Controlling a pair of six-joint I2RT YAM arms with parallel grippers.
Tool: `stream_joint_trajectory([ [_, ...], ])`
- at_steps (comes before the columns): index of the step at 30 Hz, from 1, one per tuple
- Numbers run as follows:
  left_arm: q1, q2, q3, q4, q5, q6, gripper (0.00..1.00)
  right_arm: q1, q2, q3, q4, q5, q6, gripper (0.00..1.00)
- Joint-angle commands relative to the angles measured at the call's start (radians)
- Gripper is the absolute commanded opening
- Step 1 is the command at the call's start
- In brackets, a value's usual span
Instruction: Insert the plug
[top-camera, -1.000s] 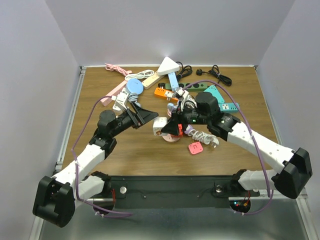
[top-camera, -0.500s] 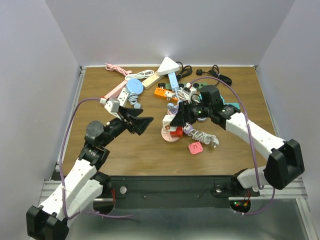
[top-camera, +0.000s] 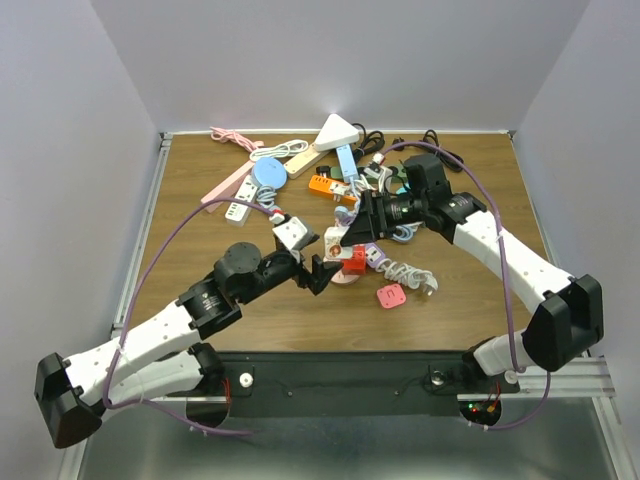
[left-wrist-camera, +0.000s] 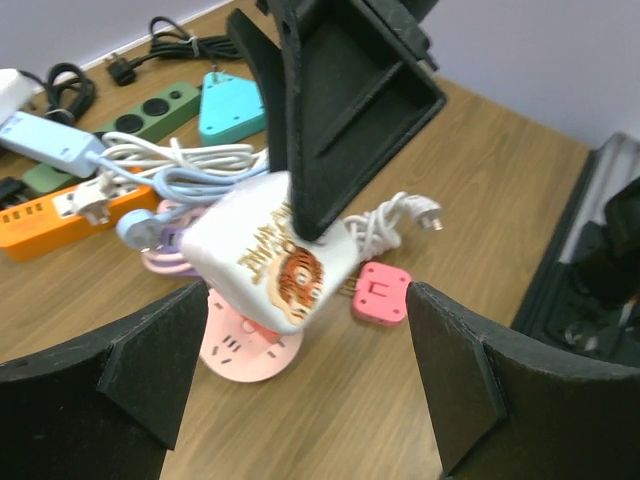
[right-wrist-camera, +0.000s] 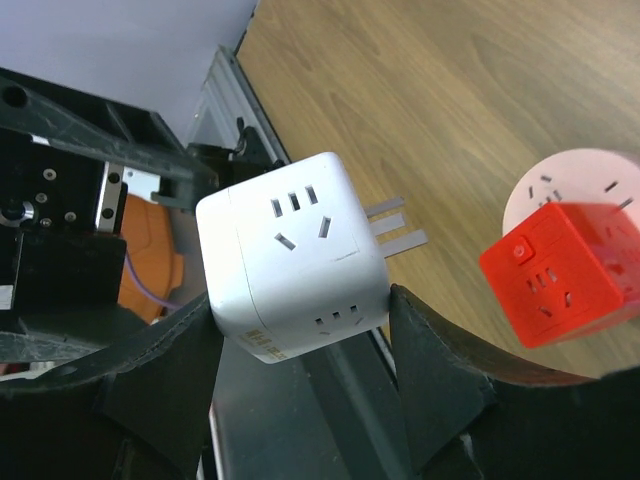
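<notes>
The plug is a white cube adapter (right-wrist-camera: 295, 255) with metal prongs (right-wrist-camera: 395, 225) and a tiger print on one face (left-wrist-camera: 270, 260). My right gripper (right-wrist-camera: 305, 300) is shut on it and holds it above the table. Just beyond it, a red cube (right-wrist-camera: 560, 275) sits on a round pink socket base (left-wrist-camera: 250, 345). My left gripper (left-wrist-camera: 310, 330) is open with nothing between its fingers (left-wrist-camera: 150, 370), high over the table in front of the pink base. From above, the left gripper (top-camera: 318, 270) and right gripper (top-camera: 338, 240) nearly meet beside the red cube (top-camera: 354, 262).
A small pink square plug (top-camera: 390, 296) and a white coiled cable (top-camera: 410, 272) lie right of the base. Behind is a pile of strips: orange (top-camera: 325, 185), green (left-wrist-camera: 150, 110), teal (left-wrist-camera: 230, 100), a white triangular one (top-camera: 337, 132). Black cables (top-camera: 435, 150) lie at the back.
My left arm swung right toward the middle, bringing its gripper up to the pink base, with its jaws slightly narrower. The right gripper drew back a little, still holding the white cube.
</notes>
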Motion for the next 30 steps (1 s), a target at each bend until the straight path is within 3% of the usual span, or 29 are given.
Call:
stream_joint_trajectory([
  [1, -0.057, 0.047, 0.109, -0.06, -0.158, 0.15, 0.91, -0.009, -0.007, 0.043, -0.055, -0.088, 0.017, 0.32],
  [8, -0.126, 0.116, 0.191, -0.144, -0.221, 0.254, 0.92, -0.011, 0.01, 0.059, -0.112, -0.126, -0.014, 0.32],
  [17, -0.152, 0.134, 0.237, -0.202, -0.043, 0.294, 0.94, -0.026, 0.046, 0.113, -0.15, -0.203, -0.023, 0.32],
  [30, -0.166, 0.199, 0.27, -0.242, -0.087, 0.368, 0.94, -0.028, 0.062, 0.144, -0.223, -0.223, -0.064, 0.32],
])
